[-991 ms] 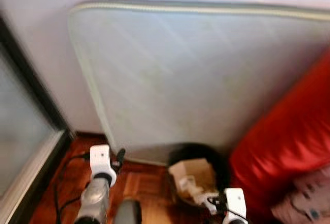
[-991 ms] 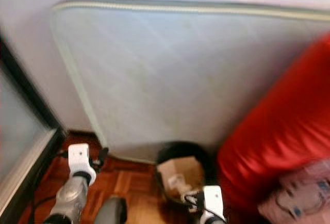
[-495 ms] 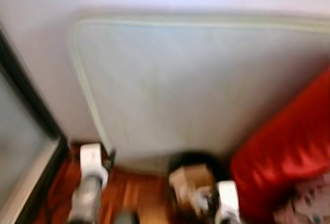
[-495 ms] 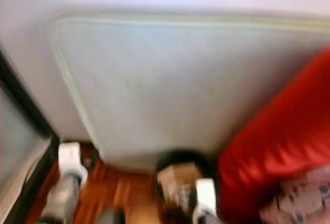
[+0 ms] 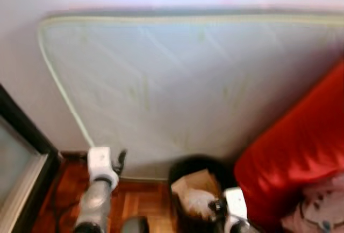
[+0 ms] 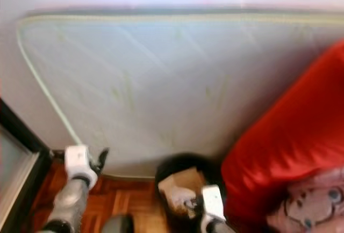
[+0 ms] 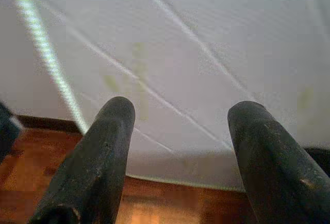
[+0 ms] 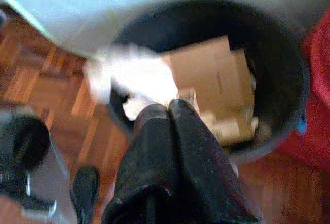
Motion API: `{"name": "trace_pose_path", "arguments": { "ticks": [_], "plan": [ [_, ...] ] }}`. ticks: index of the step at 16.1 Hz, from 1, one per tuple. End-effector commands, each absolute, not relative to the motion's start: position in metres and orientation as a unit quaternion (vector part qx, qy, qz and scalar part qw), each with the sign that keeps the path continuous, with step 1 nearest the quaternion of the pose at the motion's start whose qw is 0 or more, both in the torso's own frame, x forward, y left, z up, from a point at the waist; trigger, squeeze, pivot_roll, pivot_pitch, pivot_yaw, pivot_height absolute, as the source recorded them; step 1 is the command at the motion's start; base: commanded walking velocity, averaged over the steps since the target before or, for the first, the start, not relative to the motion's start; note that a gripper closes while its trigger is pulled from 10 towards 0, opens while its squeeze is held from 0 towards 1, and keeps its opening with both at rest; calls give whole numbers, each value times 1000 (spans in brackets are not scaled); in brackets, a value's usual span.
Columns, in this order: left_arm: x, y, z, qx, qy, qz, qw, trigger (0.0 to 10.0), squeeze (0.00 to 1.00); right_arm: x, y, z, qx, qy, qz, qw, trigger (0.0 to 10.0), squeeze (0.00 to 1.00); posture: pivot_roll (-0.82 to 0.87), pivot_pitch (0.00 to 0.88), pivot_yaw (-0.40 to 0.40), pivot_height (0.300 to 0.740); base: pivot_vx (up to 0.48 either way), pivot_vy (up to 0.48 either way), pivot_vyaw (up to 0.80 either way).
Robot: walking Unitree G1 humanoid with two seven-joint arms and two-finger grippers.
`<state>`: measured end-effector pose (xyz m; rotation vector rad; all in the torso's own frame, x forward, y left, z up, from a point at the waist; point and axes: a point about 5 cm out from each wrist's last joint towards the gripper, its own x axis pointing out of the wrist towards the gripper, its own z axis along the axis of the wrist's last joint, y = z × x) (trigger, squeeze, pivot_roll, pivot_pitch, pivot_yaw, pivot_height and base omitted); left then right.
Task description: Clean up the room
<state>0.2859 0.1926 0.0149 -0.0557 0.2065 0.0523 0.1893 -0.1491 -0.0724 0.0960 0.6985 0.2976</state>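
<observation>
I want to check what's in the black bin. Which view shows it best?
The right wrist view: it looks down into the black bin, showing cardboard and white paper. Both eye views show it small and blurred beside the mattress.

White scrap (image 8: 131, 79) at the right hand (image 8: 170, 111) is blurred — held or loose, unclear.

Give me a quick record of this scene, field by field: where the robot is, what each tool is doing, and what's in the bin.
Setting: wooden floor, pale mattress leaning on the wall, red cushion at the right
Bin: black round bin at the mattress's foot
Bin contents: brown cardboard, other scraps
Right tool: over the bin, fingers shut, white crumpled paper at its tips
Left tool: fingers open, holding nothing, pointed at the mattress
Image quality: blurred
</observation>
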Motion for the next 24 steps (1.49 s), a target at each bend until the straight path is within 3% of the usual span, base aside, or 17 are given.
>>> {"name": "trace_pose_path", "arguments": {
  "ticks": [1, 8, 11, 23, 24],
  "plan": [
    [280, 196, 9, -28, 117, 31, 992, 10000, 0, 186, -147, -74, 45, 352, 164, 921, 10000, 0, -46, 37, -32, 626, 0, 0, 0],
    [275, 197, 7, -28, 115, 28, 993, 10000, 0, 182, -140, -74, 57, 353, 224, 907, 10000, 0, -24, 64, -34, 626, 0, 0, 0],
    [273, 197, 6, -27, 116, 26, 993, 10000, 0, 183, -150, -74, 37, 332, 145, 931, 10000, 0, -24, 71, -31, 626, 0, 0, 0],
    [265, 196, 6, -26, 103, 24, 994, 10000, 0, 178, -153, -70, 67, 287, 115, 949, 10000, 0, -5, 109, -42, 626, 0, 0, 0],
    [265, 196, 6, -27, 103, 24, 994, 10000, 0, 229, -142, -44, 66, 233, 124, 962, 10000, 0, -2, 110, -42, 626, 0, 0, 0]
  ]
}}
